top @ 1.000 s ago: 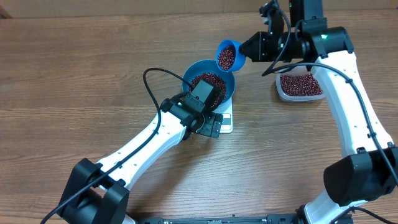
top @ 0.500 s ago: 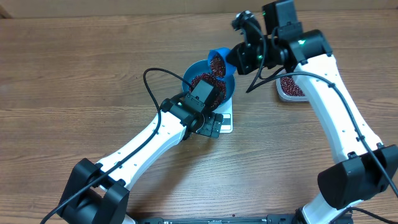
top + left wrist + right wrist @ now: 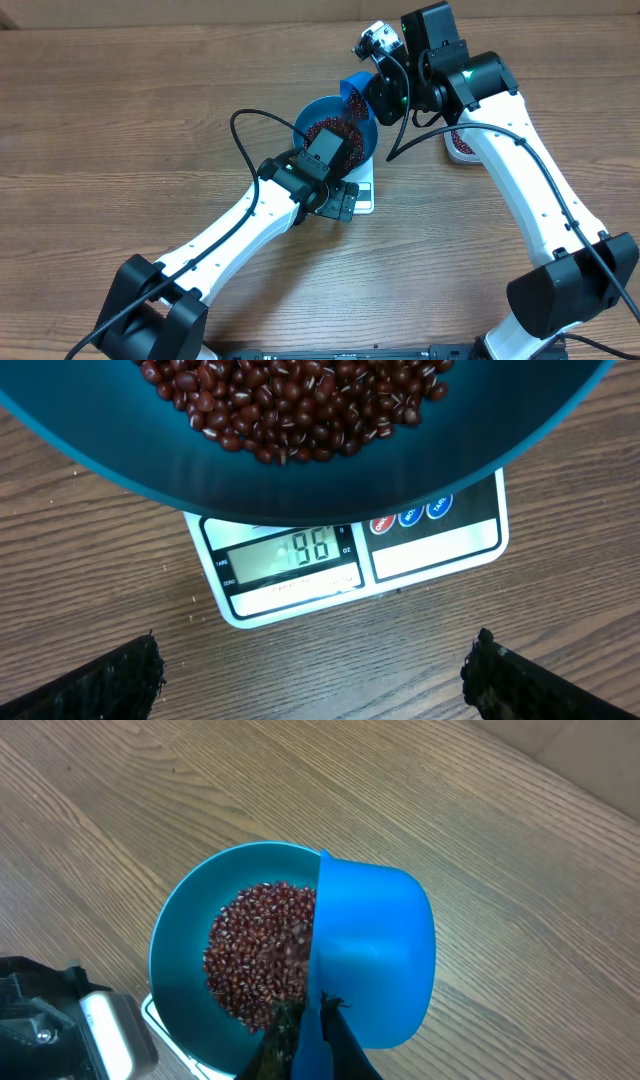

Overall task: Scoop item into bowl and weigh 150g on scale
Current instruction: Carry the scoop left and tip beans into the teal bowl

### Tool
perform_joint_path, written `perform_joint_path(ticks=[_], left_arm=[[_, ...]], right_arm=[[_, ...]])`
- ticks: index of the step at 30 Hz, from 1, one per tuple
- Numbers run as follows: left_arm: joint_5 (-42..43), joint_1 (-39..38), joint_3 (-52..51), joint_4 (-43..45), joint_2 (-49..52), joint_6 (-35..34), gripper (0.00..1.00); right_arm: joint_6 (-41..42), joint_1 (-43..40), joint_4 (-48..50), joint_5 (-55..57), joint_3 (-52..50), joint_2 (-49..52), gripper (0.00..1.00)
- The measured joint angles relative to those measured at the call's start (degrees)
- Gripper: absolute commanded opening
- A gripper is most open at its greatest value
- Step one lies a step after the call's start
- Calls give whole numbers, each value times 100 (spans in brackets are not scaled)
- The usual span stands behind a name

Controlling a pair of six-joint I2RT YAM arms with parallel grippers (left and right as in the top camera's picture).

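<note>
Wood-grain counter [image 3: 120,100] fills the overhead view, plank lines running across the frame.

- Scale [image 3: 366,200]: white, just right of centre, mostly hidden under the bowl. Left wrist view: its display panel [image 3: 290,555] sticks out below the bowl rim and reads 96, with three round buttons to the right of it.
- Bowl [image 3: 370,145]: bright blue, sitting on the scale. The beans [image 3: 328,128] lie in a dark red-brown heap inside it; from the left wrist camera the heap sits at the top of the frame.
- Scoop [image 3: 353,90]: small, blue, tipped on its side at the upper right rim of the bowl, mouth turned toward the bowl. Right wrist view shows its smooth back [image 3: 375,955]; beans at its lip look blurred.
- Right gripper [image 3: 385,97]: jaws closed tight on the scoop's handle, seen at the bottom edge of the right wrist view.
- Left gripper [image 3: 338,200]: low in the centre of the frame, just beside the scale's display edge. Jaws spread wide, nothing between them; both fingertips sit in the bottom corners of the left wrist view, clear of the scale.
- Clear tub [image 3: 457,143]: right of the bowl, more beans inside, largely covered by the right arm.
</note>
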Motion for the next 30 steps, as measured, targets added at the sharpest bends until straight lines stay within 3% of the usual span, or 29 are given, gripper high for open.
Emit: perform_joint_path(ticks=[30], left_arm=[[0,0,0,0,0,0,100]], right_arm=[[-35,0,-79,-46,0,0,4]])
